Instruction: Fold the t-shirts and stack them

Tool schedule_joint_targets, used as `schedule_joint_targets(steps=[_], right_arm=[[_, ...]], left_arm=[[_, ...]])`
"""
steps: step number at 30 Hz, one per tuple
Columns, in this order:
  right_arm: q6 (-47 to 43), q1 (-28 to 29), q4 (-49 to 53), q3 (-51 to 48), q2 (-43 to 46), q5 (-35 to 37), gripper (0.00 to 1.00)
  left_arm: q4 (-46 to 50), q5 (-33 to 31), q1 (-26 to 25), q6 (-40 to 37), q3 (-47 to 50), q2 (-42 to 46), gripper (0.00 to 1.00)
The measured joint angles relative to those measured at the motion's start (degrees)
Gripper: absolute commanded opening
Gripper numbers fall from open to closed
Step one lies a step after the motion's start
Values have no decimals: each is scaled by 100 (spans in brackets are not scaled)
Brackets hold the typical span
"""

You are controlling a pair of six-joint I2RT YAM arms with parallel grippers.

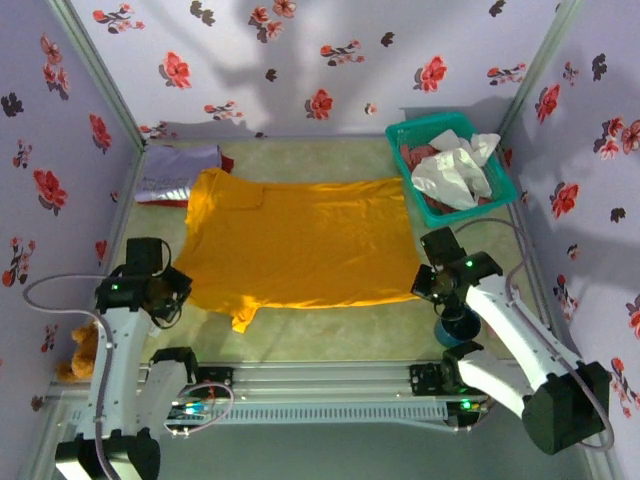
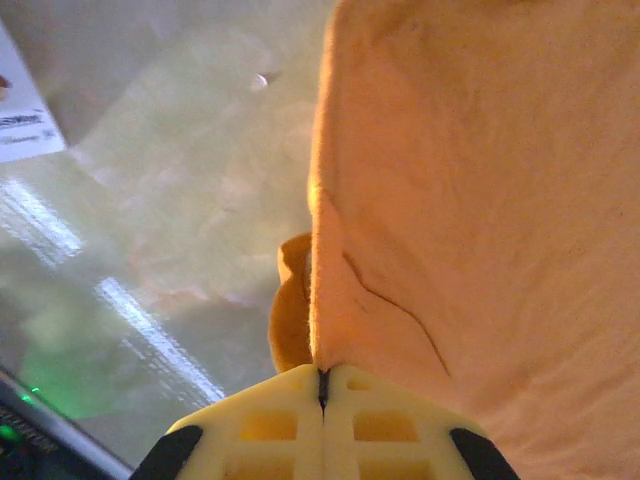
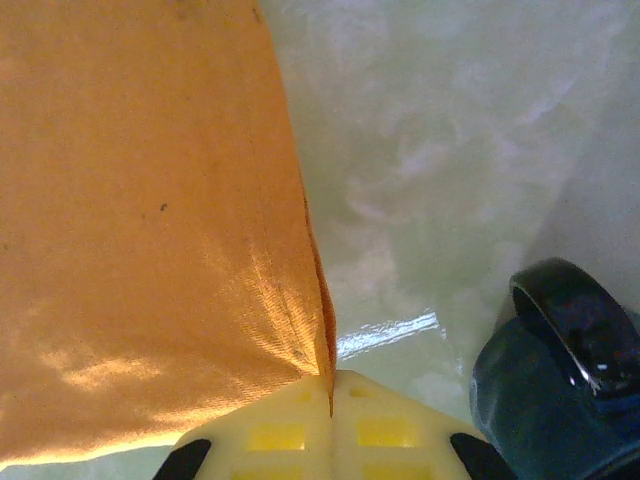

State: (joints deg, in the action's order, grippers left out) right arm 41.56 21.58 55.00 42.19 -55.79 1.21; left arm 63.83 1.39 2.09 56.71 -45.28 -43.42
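Orange t-shirt (image 1: 300,240) flat mid-table, long axis left-right, sleeves left, hem right | left gripper (image 2: 322,375) clamped on near-left edge, right gripper (image 3: 330,385) clamped on near-right corner | pale glossy table (image 1: 330,335), flowery lavender walls (image 1: 300,70)

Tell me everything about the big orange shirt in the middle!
The orange t-shirt is plain, bright orange-yellow soft cloth, no print showing. It lies spread mostly flat on the pale table, with a few wrinkles and one short sleeve sticking out toward the near edge. The left tool is shut, pinching its left edge, and the right tool is shut on its right corner. Its far left corner reaches the lavender shirt.
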Motion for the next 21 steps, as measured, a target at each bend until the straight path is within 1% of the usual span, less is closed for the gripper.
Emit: schedule_joint_targets(steps=[3, 11, 14, 17, 19, 21], right_arm=[[109, 94, 101, -17, 28, 2, 0], [503, 363, 125, -293, 31, -17, 0], [518, 365, 83, -278, -55, -15, 0], [446, 332, 81, -72, -398, 0, 0], [323, 234, 20, 144, -708, 13, 0], [188, 114, -81, 284, -962, 15, 0]], left_arm=[[256, -142, 0, 0, -50, 35, 0], [289, -2, 0, -35, 319, 81, 0], [9, 208, 2, -201, 337, -542, 0], [-378, 461, 4, -496, 251, -1550, 0], [-520, 479, 4, -769, 35, -2114, 0], [-627, 461, 4, -1043, -229, -2422, 0]])
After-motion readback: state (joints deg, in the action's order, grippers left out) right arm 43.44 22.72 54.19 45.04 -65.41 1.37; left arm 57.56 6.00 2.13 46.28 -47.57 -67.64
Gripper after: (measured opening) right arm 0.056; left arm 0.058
